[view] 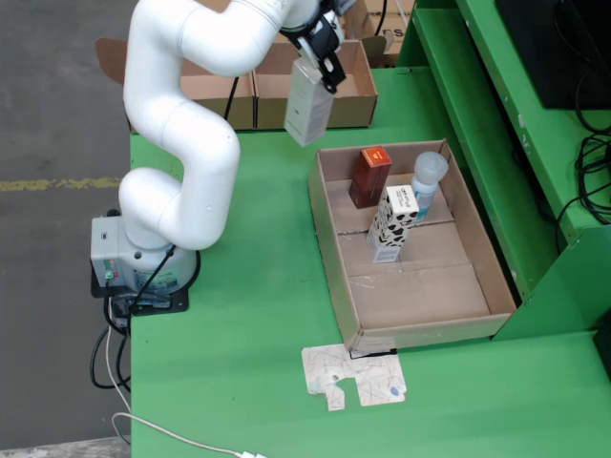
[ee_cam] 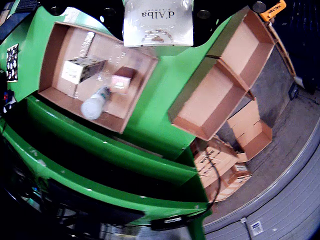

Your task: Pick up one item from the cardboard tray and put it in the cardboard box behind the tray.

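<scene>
In the fixed view my gripper [view: 321, 65] is shut on a pale, upright carton [view: 308, 105], lifted above the table. The carton hangs over the near edge of a cardboard box [view: 358, 88] that stands behind the cardboard tray [view: 329, 250]. In the tray remain a red-brown box [view: 369, 176], a white bottle [view: 427, 183] and a black-and-white patterned box [view: 390, 225]. The wrist view shows the held carton [ee_cam: 157, 22], printed "d'Alba", at the top. There the tray [ee_cam: 140, 70] lies to the left and an empty cardboard box [ee_cam: 212, 97] to the right.
A second cardboard box [view: 215, 91] stands left of the first. A flattened printed carton [view: 353, 377] lies on the green table in front of the tray. A raised green shelf [view: 496, 124] runs along the right side. The arm's base [view: 143, 262] sits at the table's left edge.
</scene>
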Robot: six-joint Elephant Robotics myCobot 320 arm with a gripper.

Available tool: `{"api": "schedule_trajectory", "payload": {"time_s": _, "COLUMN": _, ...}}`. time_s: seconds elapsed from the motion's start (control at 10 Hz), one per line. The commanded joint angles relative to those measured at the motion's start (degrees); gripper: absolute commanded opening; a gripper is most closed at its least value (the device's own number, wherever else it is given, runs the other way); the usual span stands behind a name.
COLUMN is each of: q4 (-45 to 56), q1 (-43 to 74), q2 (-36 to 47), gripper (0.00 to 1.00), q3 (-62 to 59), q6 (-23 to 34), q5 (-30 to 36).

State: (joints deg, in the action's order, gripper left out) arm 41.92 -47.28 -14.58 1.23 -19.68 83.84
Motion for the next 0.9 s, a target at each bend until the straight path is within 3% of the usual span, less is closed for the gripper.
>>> {"api": "schedule_trajectory", "payload": {"time_s": 0.0, "q4": -0.27, "q1": -5.28, "q2": 2.03, "gripper": 0.0, "q3": -1.23, "q6": -2.55, "q5": -0.6}}
{"api": "schedule_trajectory", "payload": {"time_s": 0.8, "q4": -1.39, "q1": -16.88, "q2": 1.51, "gripper": 0.0, "q3": -1.23, "q6": -8.23, "q5": -3.41}}
